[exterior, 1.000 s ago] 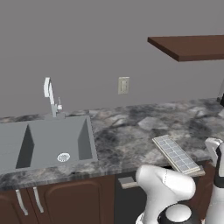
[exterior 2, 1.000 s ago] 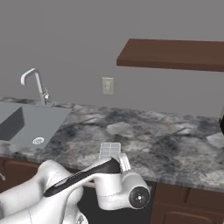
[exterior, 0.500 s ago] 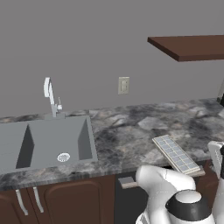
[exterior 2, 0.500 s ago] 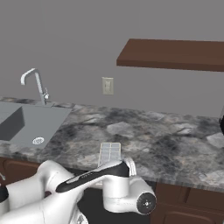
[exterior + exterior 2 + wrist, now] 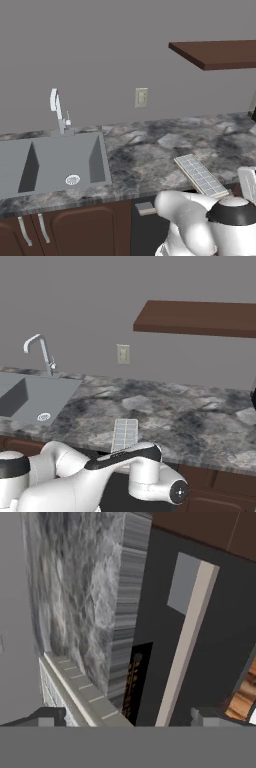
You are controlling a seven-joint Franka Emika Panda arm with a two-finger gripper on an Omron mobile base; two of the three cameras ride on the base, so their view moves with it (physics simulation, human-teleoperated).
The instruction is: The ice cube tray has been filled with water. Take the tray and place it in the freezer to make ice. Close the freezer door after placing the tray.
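The ice cube tray [image 5: 201,176] lies flat on the marbled counter near its front edge, its cells filled with pale blue-grey water [image 5: 205,181]. From the right base it appears as the tray [image 5: 125,434] just behind my folded arm. In the hand view my gripper [image 5: 125,718] is open, with nothing between its fingertips [image 5: 50,716]. It hangs in front of the counter's front edge, looking along it. The tray's ribbed white rim [image 5: 75,687] runs close to the left fingertip, apart from it. The freezer and the freezer door are out of view.
A grey sink [image 5: 50,162] with a faucet [image 5: 57,107] takes the counter's left. A dark wooden shelf [image 5: 220,52] hangs at upper right. Below the counter is a dark appliance front [image 5: 220,612] with a pale bar handle [image 5: 185,642].
My arm has swung to the right in front of the counter, its dark joint moving toward the right. The tray has stayed in place and the gripper has stayed open.
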